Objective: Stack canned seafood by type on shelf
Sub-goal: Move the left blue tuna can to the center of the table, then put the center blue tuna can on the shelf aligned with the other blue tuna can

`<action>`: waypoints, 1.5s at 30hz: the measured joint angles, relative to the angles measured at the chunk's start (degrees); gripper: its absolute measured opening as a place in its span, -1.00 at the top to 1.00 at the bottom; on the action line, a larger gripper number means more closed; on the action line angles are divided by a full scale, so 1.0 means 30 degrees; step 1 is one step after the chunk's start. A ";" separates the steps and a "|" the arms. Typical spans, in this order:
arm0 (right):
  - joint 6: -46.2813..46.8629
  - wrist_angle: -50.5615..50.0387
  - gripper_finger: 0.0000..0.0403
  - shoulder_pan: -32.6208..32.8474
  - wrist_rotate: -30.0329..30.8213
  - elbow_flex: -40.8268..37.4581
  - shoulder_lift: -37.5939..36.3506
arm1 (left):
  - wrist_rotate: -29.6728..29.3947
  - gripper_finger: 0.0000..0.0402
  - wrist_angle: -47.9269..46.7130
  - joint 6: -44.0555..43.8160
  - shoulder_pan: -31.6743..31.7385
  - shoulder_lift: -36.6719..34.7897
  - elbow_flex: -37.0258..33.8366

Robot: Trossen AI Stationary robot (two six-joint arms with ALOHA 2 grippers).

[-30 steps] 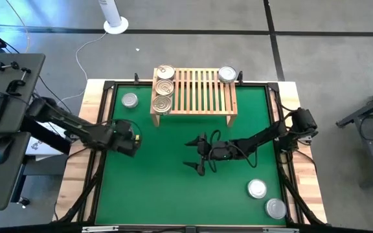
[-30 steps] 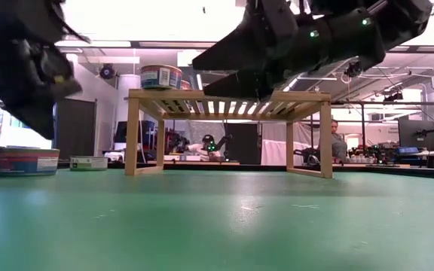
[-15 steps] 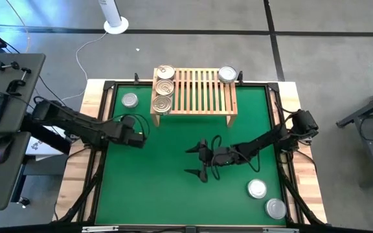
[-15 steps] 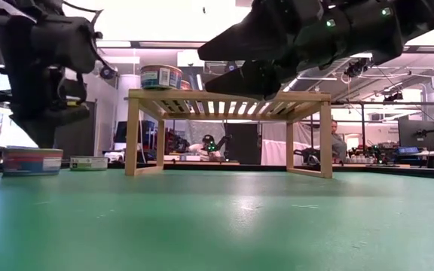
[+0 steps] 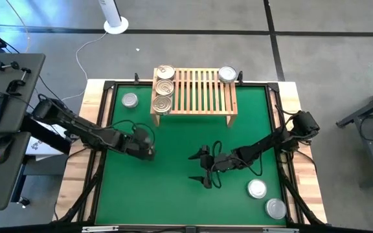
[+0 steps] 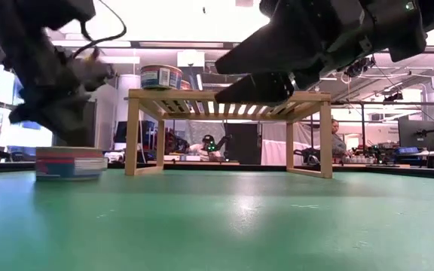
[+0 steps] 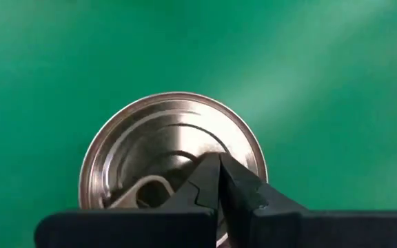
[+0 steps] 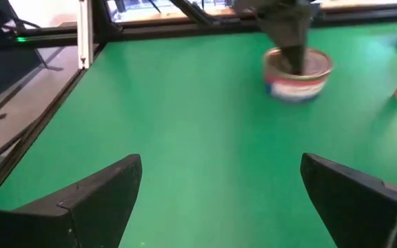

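Pushing seemed to be the step in hand: the left pincer (image 7: 216, 180), its fingers pressed together, rested its tip on the silver top of a tin (image 7: 171, 155) standing on the green mat (image 5: 173, 188) left of the shelf (image 5: 196, 90), well short of it. Doing it well, I judged, meant keeping the tip low and centred so the tin slid without tipping, aimed across the mat at the open right pincer. Spread wide and holding nothing, the right pincer (image 5: 203, 169) hovered mid-mat.
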 joint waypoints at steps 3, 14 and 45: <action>0.0808 -0.0573 -0.94 -0.0065 0.0403 0.0000 0.0014 | 0.0102 1.00 0.5010 0.2535 -0.0658 0.0262 -0.0098; 0.1015 0.1117 -0.94 -0.0447 -0.0427 0.0028 0.2512 | -0.0688 1.00 1.1938 0.6811 -0.2093 -0.0616 0.0199; -0.0659 0.4711 -0.94 -0.1723 -0.1013 0.3549 0.8201 | -0.3047 1.00 0.9411 -0.0162 -0.3519 0.6408 0.0187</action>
